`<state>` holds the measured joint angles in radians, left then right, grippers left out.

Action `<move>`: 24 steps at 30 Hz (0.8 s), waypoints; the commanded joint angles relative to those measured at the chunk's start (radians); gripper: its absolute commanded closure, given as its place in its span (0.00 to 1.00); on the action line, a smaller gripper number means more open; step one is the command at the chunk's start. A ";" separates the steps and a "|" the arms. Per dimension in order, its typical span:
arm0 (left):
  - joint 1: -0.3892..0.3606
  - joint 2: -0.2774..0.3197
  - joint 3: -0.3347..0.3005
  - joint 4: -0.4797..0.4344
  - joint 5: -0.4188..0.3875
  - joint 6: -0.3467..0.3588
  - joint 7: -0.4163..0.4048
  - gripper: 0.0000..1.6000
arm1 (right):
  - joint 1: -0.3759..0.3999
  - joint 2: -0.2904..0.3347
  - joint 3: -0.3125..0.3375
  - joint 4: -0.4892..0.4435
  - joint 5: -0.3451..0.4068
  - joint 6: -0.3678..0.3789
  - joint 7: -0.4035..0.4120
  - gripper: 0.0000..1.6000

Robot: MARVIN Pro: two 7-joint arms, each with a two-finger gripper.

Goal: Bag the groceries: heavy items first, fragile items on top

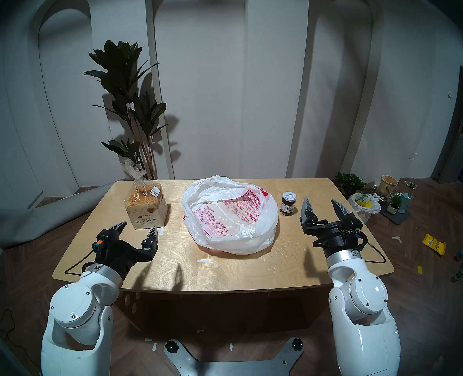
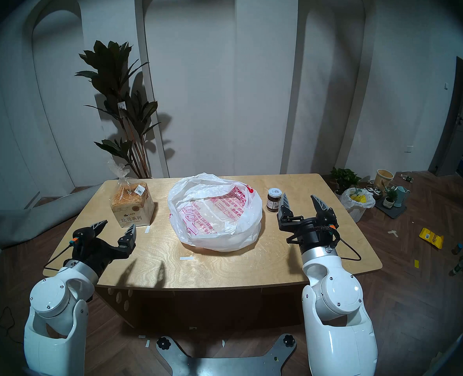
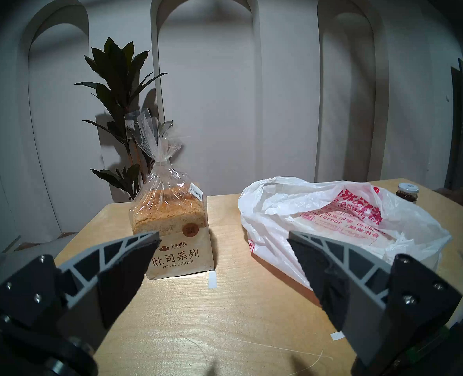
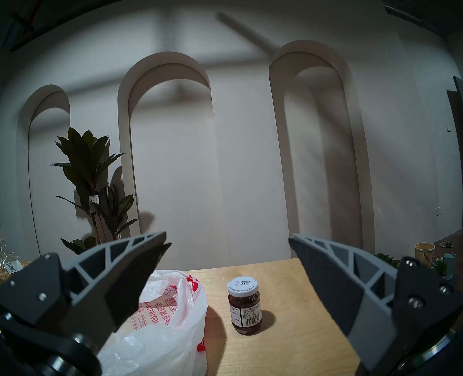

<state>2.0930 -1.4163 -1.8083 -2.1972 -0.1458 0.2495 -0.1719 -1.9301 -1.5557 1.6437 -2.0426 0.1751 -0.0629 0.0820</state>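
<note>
Dark glass with a white-labelled lid, the jar [image 1: 288,203] stands upright on the bench [image 1: 170,269], just ahead of the right end effector [image 1: 323,207] and slightly toward its inner finger; in the right wrist view the jar [image 4: 244,305] sits between the two spread fingers and below their tips, well short of being enclosed. Being the heavy item, it should go in first, and the right arm is plainly the nearer one. Its long axis is vertical, so a level approach from the front with the jaws straddling its sides looks apt, after the end effector drops, since it seems to point a little above the jar. The white plastic bag [image 1: 229,212] lies slumped with its mouth open just to the inner side of that end effector, touching neither jar nor fingers. The toast loaf [image 1: 146,204] stands directly ahead of the left end effector [image 1: 137,229], close to its fingertips, though whether they clear the wrapper is hard to judge. Both end effectors are spread wide and empty.
</note>
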 commanded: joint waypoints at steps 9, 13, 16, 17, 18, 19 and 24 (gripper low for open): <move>-0.194 0.149 -0.008 0.014 -0.049 -0.028 0.031 0.00 | 0.006 0.000 0.002 -0.012 0.000 -0.005 0.002 0.00; -0.241 0.159 0.022 0.049 -0.085 -0.023 0.040 0.00 | 0.007 0.000 0.002 -0.011 0.001 -0.005 0.004 0.00; -0.269 0.165 0.035 0.078 -0.098 -0.022 0.050 0.00 | 0.007 0.001 0.002 -0.009 0.002 -0.005 0.005 0.00; -0.283 0.169 0.040 0.093 -0.105 -0.021 0.055 0.00 | 0.008 0.001 0.002 -0.008 0.002 -0.005 0.005 0.00; -0.295 0.171 0.044 0.105 -0.108 -0.020 0.057 0.00 | 0.008 0.001 0.002 -0.008 0.003 -0.005 0.005 0.00; -0.299 0.172 0.047 0.113 -0.112 -0.021 0.061 0.00 | 0.008 0.001 0.002 -0.007 0.003 -0.005 0.006 0.00; -0.354 0.191 0.065 0.171 -0.122 -0.019 0.074 0.00 | 0.009 0.001 0.003 -0.005 0.005 -0.005 0.008 0.00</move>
<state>1.8457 -1.2605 -1.7572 -2.0625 -0.2510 0.2335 -0.1103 -1.9285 -1.5556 1.6444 -2.0305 0.1809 -0.0631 0.0905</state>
